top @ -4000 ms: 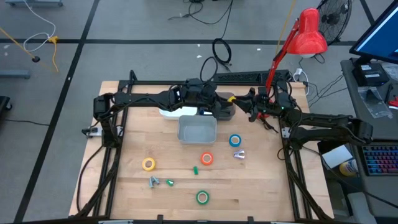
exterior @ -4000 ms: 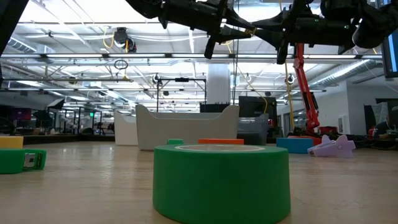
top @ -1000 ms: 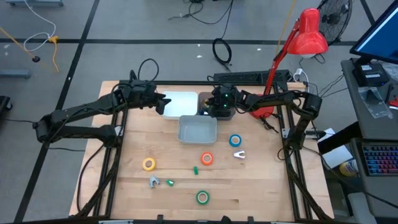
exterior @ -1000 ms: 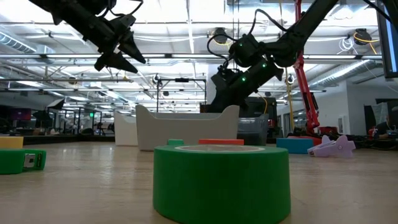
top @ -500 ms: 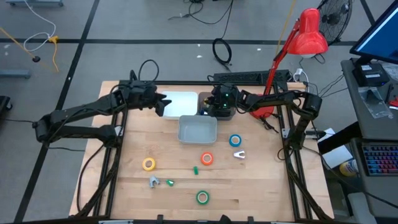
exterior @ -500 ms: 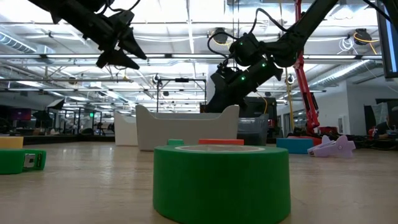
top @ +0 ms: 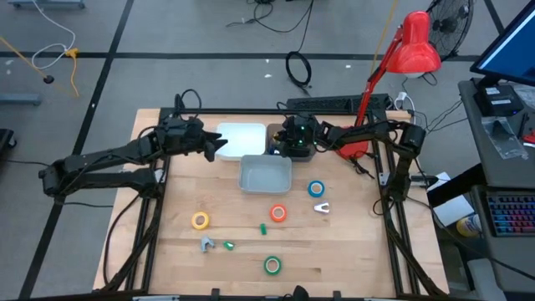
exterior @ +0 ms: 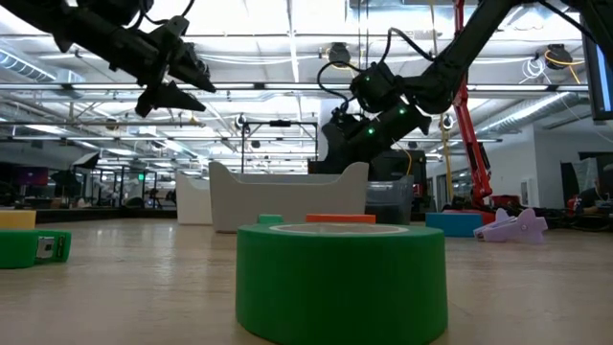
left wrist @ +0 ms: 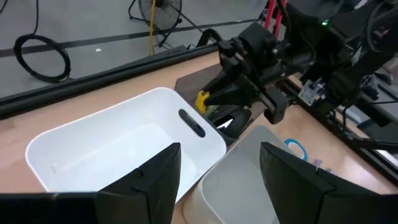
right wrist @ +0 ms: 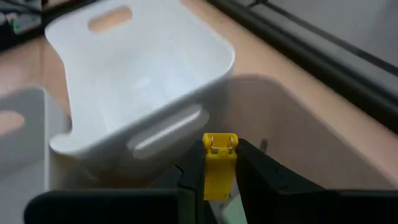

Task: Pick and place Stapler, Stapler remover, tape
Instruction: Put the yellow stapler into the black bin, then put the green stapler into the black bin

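Reading the clock from above, with 12 at the far edge of the light wooden table point(top: 167, 251):

Three open bins sit around 12 o'clock. The white rectangular plastic bin with slot handles point(top: 242, 134) is toward 11. The dark grey bin point(top: 303, 155) is toward 1. The pale grey plastic bin point(top: 266, 160) sits just nearer the centre, touching or almost touching both.

My left gripper point(top: 219, 144) hangs in the air above the 9 o'clock end of the white bin. Its fingers point(left wrist: 155, 180) are spread apart and hold nothing.

My right gripper point(top: 288, 144) is above the dark grey bin, at that bin's 9 o'clock side. It is clamped on the small yellow stapler point(right wrist: 219, 149), which stands upright between the fingertips and clear of the bin floor.

The four ring-shaped tape rolls lie flat on the bare wood, well apart from each other:
- The blue tape roll point(top: 316, 189) is at 3 o'clock from the centre.
- The orange-red tape roll point(top: 277, 213) is near the centre.
- The yellow tape roll point(top: 200, 221) is at 8 o'clock.
- The green tape roll point(top: 272, 265) is at 6 o'clock, close to the near edge.

The lilac stapler remover point(top: 321, 207) lies just at 6 o'clock of the blue roll. Two small green bits point(top: 262, 227) and a small grey piece point(top: 206, 243) are scattered between the yellow and green rolls.
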You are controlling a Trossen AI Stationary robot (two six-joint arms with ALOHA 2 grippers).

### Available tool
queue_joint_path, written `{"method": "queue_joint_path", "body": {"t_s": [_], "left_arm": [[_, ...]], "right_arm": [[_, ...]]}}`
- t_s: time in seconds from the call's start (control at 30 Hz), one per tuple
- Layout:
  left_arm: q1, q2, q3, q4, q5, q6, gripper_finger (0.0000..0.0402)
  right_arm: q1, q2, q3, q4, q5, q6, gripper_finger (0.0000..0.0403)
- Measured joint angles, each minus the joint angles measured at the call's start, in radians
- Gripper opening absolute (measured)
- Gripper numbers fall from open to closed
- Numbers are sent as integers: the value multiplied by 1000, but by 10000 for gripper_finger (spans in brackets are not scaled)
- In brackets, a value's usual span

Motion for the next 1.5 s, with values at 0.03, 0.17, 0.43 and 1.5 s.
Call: {"method": "queue_joint_path", "body": {"t_s": [0.03, 0.17, 0.43, 1.5], "left_arm": [[0, -4, 0, 1, 0, 0, 218], [0, -10, 0, 2, 0, 3, 218], [0, -9, 0, 1, 0, 4, 218], [-56, -9, 0, -1, 73, -25, 218]], "right_arm": [[-1, 2, 2, 5, 0, 0, 59], [0, 15, 1, -8, -2, 0, 68], [0, 13, 2, -13, -2, 0, 120], [159, -556, -61, -494, -214, -127, 84]]}}
